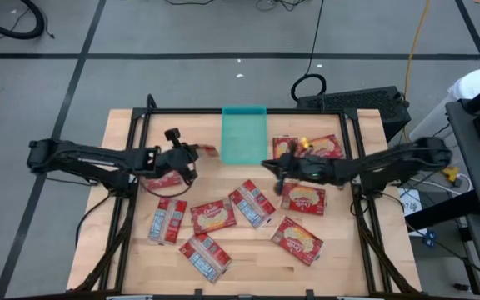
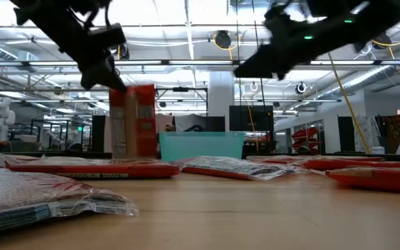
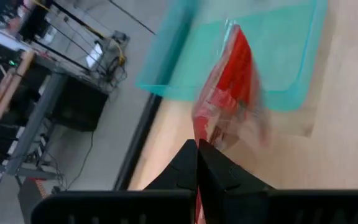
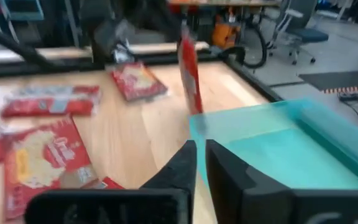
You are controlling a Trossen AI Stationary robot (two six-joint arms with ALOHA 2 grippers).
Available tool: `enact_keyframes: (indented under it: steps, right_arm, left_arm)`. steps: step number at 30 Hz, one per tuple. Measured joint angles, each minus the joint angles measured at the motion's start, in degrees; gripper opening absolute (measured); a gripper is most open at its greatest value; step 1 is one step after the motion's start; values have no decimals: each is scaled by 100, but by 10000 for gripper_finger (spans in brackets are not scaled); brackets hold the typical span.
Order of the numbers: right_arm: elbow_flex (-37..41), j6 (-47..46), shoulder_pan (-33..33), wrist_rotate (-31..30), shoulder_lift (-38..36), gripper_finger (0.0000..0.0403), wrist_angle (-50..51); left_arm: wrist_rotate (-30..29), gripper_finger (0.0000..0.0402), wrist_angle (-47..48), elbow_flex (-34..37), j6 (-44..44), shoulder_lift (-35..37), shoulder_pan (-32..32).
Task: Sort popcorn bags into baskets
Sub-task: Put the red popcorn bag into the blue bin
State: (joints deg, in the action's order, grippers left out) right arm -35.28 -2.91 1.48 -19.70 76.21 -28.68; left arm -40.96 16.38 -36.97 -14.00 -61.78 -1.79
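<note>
A shallow teal tray (image 1: pixel 244 133) sits at the table's far middle. Several red popcorn packets lie flat on the wood, such as one (image 1: pixel 252 202) near the centre and one (image 1: pixel 298 239) toward the near right. My left gripper (image 1: pixel 195 153) is just left of the tray, shut on one red packet (image 2: pixel 135 121) that hangs upright. My right gripper (image 1: pixel 270 165) hovers shut and holding nothing at the tray's near right corner. In the right wrist view my right gripper (image 4: pixel 201 155) looks past the tray (image 4: pixel 278 149) at the hanging packet (image 4: pixel 190 68). My left gripper (image 3: pixel 197 155) pinches the red packet by its upper edge (image 3: pixel 211 134) between both fingers, coming from above. The packet hangs upright below the fingers, edge-on to the tray (image 3: pixel 278 56). In the low view its lower end (image 2: pixel 135 154) is level with the tray wall.
More packets lie at the far right (image 1: pixel 323 148), under the right arm (image 1: pixel 304 198), under the left arm (image 1: pixel 165 179) and along the near side (image 1: pixel 205 254). Black frame rails border the table. Bare wood shows between the tray and the near packets.
</note>
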Motion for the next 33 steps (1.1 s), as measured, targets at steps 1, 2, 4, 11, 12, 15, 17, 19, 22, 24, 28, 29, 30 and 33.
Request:
enact_keyframes:
  steps: [1, 2, 4, 11, 12, 15, 17, 19, 22, 24, 28, 29, 30, 33]
  right_arm:
    - [-259, 42, 0, -9, 274, 44, -27]
    - [-483, 85, 0, -57, 509, 52, -54]
    - [-976, 153, -18, -143, 987, 69, -121]
    - [-2340, 545, -123, -130, 2220, 134, -112]
    - [-2484, 692, -135, -138, 2361, 143, -144]
    - [-2778, 1039, -146, -233, 2649, 170, -163]
    - [-2906, 1152, -148, -285, 2791, 185, -344]
    - [-2909, 1198, -149, -275, 2840, 196, -444]
    - [-2877, 1252, -149, -266, 2893, 202, -482]
    - [-2832, 1249, -149, -264, 2897, 196, -474]
    - [-2782, 1263, -185, -254, 2893, 151, -493]
    - [-2781, 1263, -208, -240, 2893, 135, -490]
    - [-2781, 1263, -234, -144, 2893, 117, -488]
    - [-2781, 1244, -323, 104, 2893, 61, -484]
  left_arm:
    - [-61, 1, -45, 0, -70, 131, 27]
    - [-109, 1, -66, 0, -150, 257, 55]
    - [-118, 1, -148, 0, -327, 494, 99]
    - [264, 1, -860, 0, -1003, 1004, 185]
    - [360, 1, -855, 0, -1059, 1042, 189]
    - [647, 1, -1098, 0, -1077, 1045, 195]
    - [800, 1, -1139, 0, -1056, 1033, 195]
    - [853, 1, -1281, 0, -1016, 965, 198]
    - [956, 1, -1297, 0, -988, 930, 238]
    - [985, 1, -1441, 0, -993, 872, 270]
    - [1008, 3, -1659, 0, -1064, 788, 283]
    - [1008, 2, -1698, 0, -1106, 773, 283]
    - [1009, 2, -1701, 0, -1146, 766, 283]
    - [1101, 2, -1770, 0, -1157, 769, 283]
